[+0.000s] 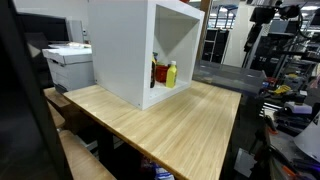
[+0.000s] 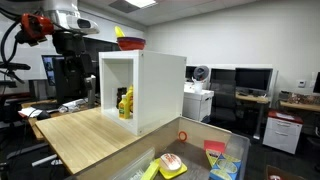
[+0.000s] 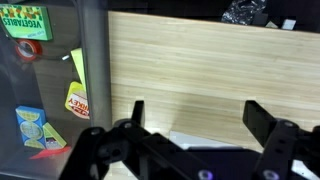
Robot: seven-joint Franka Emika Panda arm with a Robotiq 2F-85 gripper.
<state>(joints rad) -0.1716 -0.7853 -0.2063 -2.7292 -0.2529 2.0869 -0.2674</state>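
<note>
Gripper (image 3: pixel 193 112): fingers apart, empty, over wooden table (image 3: pixel 200 60).
White cubby (image 1: pixel 125 50): on table, far side; yellow bottle (image 1: pixel 171 73) inside.
Bowl (image 2: pixel 130 43): atop cubby.

An exterior view stands off a corner of the wooden table (image 1: pixel 170 125) at mid distance, facing the white open-fronted box (image 1: pixel 125 50) with the yellow bottle (image 1: pixel 171 73) inside it at frame centre. Another exterior view looks from farther back across a bin (image 2: pixel 195 135) in its lower right foreground, with the robot arm (image 2: pixel 55 25) at upper left; both exterior views share box, bottle and tabletop. The wrist view looks steeply down, close over the bare tabletop, the spread gripper (image 3: pixel 193 110) along its lower edge and the bin's wall (image 3: pixel 93 60) at left.
</note>
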